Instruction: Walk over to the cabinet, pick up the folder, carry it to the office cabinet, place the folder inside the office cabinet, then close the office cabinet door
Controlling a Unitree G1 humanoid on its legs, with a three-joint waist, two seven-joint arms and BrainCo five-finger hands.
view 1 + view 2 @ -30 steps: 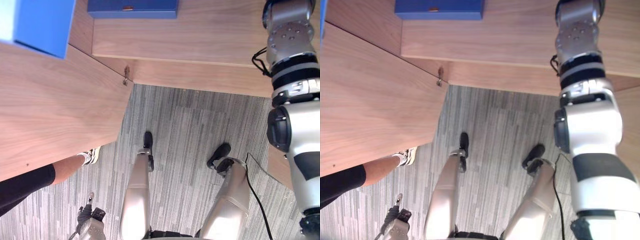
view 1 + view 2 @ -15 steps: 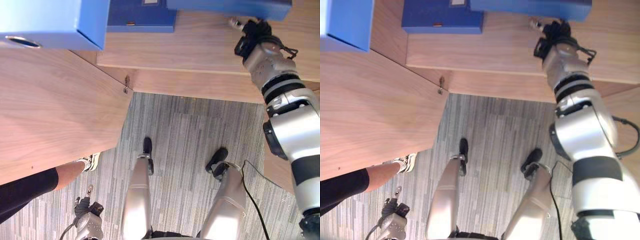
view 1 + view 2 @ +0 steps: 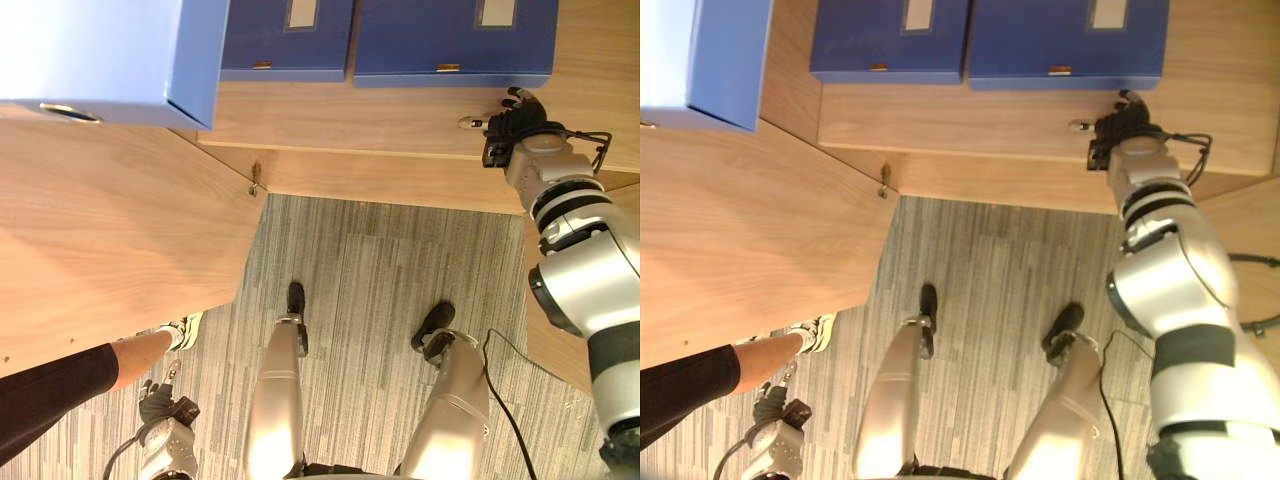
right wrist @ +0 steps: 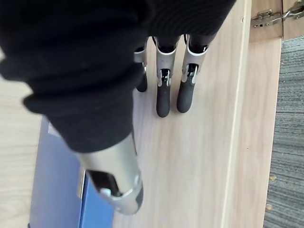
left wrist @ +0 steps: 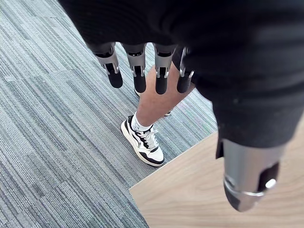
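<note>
Two blue folders stand side by side on the wooden shelf (image 3: 380, 115) of the office cabinet; one folder (image 3: 285, 40) is to the left, the other folder (image 3: 455, 40) to the right. My right hand (image 3: 515, 115) hovers open over the shelf's front part, just below the right-hand folder and apart from it. In the right wrist view its fingers (image 4: 163, 95) point straight along the bare shelf board, with the blue folder (image 4: 57, 190) beside the thumb. The cabinet door (image 3: 100, 250) stands open at the left. My left hand (image 3: 160, 405) hangs low at my side, fingers (image 5: 139, 71) relaxed and empty.
A third blue folder (image 3: 100, 50) sits nearer to me at the upper left, above the open door. A person's leg (image 3: 60, 375) and sneaker (image 3: 183, 328) are on the grey carpet (image 3: 370, 270) under the door's edge. The door hinge (image 3: 255, 178) sits at the shelf's left corner.
My right hand has drawn back from under the right-hand folder towards the shelf's front edge, leaving the folder on the shelf. The camera has shifted, showing more of the shelf.
</note>
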